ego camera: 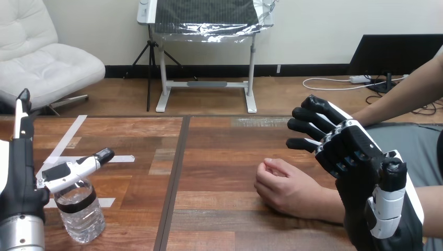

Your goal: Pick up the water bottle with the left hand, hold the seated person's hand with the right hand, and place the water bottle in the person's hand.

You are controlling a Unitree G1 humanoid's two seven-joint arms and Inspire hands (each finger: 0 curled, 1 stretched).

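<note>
1. One water bottle [79, 214] stands upright on the surface [219, 157] at 8 o'clock, close to the front edge; it is clear plastic with a dark band round its shoulder
2. Two robot hands show. The left hand [23, 178] rises at 9 o'clock, just left of the bottle, and is spread apart: one finger points straight up, and another digit [78, 167] reaches flat toward 3 o'clock across the bottle's top. Nothing curls round the bottle, and I cannot tell whether that digit touches the cap
3. The right hand [352, 157] is at 4 o'clock, its fingers [313, 125] stretched out and apart toward 10 o'clock, clamped on nothing. It sits over the person's wrist, and I cannot tell whether the two touch
4. One person's hand [284, 187] rests on the surface just toward 5 o'clock of centre, loosely curled, reaching in from the right side. A second forearm [412, 86] of the person shows at 2 o'clock, beyond the right hand
5. Three strips of white tape [67, 137] lie on the surface between 8 and 10 o'clock, one slanted and two level; the bottle stands just in front of the nearest strip
6. One dark seam [176, 172] runs from the far edge to the front edge and splits the surface into two panels: the bottle is on the left panel, the person's hand on the right
7. Open room: bare wood lies between the bottle and the person's hand, which are well apart, and across the far part of the right panel up to the far edge at 12 o'clock
</note>
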